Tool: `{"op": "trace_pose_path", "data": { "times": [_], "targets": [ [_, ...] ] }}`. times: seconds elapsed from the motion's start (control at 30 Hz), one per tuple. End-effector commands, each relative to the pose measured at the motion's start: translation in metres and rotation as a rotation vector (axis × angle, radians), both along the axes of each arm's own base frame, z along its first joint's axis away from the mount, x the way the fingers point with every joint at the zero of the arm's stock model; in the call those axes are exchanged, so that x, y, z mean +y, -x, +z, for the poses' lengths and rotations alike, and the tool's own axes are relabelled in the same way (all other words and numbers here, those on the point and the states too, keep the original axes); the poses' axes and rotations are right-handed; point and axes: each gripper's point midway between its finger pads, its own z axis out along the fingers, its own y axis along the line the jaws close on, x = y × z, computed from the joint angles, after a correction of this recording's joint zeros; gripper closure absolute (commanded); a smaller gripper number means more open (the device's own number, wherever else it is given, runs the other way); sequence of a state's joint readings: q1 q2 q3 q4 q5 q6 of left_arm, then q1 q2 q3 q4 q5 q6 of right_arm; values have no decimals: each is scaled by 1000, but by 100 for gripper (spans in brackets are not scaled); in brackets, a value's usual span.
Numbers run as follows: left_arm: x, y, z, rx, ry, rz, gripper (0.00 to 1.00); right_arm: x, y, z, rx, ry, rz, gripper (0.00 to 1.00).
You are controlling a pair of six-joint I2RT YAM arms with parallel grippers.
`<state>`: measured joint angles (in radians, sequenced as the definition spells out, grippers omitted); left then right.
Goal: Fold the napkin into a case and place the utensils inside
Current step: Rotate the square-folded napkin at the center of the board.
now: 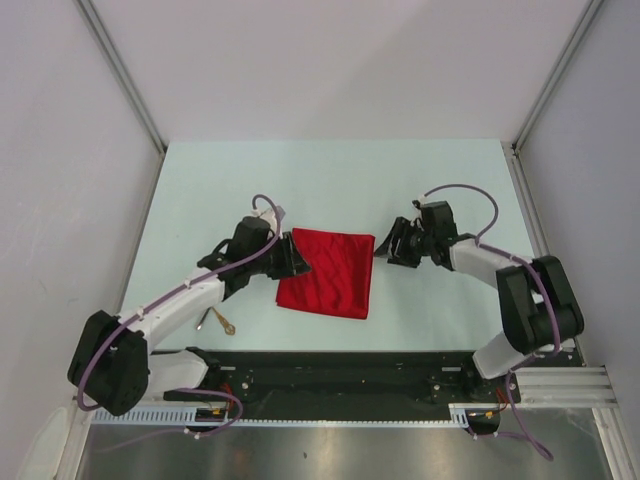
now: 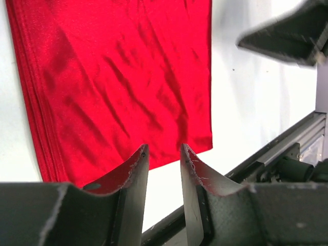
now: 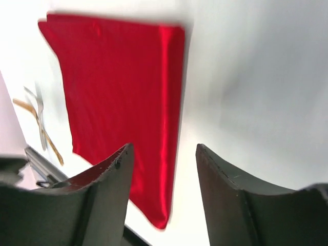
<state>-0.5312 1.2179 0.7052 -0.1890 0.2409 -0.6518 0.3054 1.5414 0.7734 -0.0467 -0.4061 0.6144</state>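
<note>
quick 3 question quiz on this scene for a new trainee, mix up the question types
1. True or false: the utensils already lie inside the napkin.
2. Where is the right gripper?
A) over the middle of the napkin
B) just off the napkin's right edge
C) beside the utensils
3. In a few words: what does the right gripper hold?

Key
1. False. They lie on the bare table, left of the napkin and apart from it.
2. B
3. Nothing. Its jaws stand open and empty.
</note>
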Motion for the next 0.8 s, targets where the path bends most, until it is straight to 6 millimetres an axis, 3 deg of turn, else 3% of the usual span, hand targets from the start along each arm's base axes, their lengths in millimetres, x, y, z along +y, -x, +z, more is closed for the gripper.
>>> {"op": "trace_pose_path", "data": {
  "times": [0.0, 0.07, 0.2, 0.47, 0.77],
  "targets": [
    [-6, 1, 27, -48, 53, -46, 64, 8, -34, -1, -49, -2, 56, 42],
    [-4, 3, 27, -49, 52, -43, 64, 12, -51, -5, -59, -15, 55, 41],
    [3, 2, 29, -55, 54, -27, 64, 13, -65, -16, -54, -13, 54, 45],
    [20, -5, 38, -78, 63, 7, 63, 21, -78, -31, -54, -64, 77, 59],
    [33, -9, 41, -77, 72, 37, 63, 20, -95, -38, -61, -93, 75, 96]
  ]
}}
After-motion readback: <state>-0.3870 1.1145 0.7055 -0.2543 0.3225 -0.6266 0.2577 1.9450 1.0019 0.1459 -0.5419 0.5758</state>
